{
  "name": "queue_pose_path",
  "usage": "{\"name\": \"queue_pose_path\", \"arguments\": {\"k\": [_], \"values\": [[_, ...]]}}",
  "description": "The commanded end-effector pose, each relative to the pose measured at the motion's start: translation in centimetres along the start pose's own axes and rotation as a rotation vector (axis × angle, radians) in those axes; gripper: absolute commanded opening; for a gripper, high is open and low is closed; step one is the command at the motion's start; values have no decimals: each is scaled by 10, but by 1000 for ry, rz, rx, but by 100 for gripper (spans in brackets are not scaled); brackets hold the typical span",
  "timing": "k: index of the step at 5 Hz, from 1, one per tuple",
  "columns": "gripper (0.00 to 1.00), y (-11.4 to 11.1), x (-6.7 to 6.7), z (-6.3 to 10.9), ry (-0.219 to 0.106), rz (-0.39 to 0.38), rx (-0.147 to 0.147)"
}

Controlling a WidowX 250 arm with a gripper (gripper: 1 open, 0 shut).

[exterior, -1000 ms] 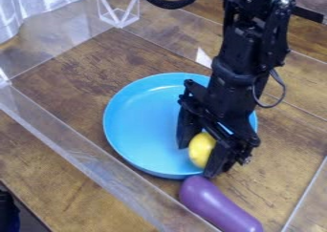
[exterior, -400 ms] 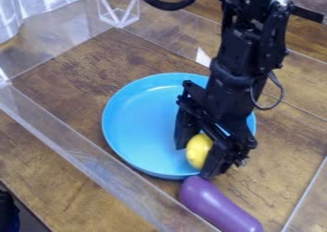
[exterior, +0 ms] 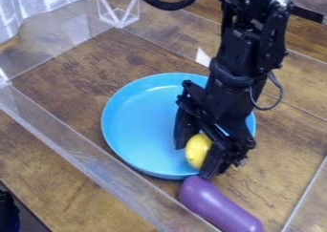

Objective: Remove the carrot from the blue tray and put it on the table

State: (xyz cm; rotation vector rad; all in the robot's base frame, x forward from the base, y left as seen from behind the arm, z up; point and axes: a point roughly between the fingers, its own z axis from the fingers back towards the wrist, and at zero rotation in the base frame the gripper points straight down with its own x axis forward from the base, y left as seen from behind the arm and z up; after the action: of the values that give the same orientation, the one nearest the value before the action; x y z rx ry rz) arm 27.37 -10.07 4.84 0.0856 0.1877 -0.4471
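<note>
The carrot [exterior: 197, 151] is a small, roundish, bright-yellow toy. It sits at the near right part of the blue tray [exterior: 141, 121], a round shallow plate on the wooden table [exterior: 76, 83]. My black gripper [exterior: 201, 154] points steeply down over the tray and is shut on the carrot, with one finger on each side of it. The fingers hide the carrot's sides. Whether the carrot still touches the tray floor I cannot tell.
A glossy purple eggplant [exterior: 220, 206] lies on the table just beyond the tray's near right rim, close to my gripper. Clear acrylic walls [exterior: 64, 145] border the table at the left and back. The arm [exterior: 255, 35] rises toward the upper right.
</note>
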Motion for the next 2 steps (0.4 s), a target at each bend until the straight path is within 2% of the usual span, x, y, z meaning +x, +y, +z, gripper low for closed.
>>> {"name": "queue_pose_path", "arguments": {"k": [1,2], "values": [[0,5,-1,26,-85,6,6],[0,5,-2,26,-84,3,7]]}}
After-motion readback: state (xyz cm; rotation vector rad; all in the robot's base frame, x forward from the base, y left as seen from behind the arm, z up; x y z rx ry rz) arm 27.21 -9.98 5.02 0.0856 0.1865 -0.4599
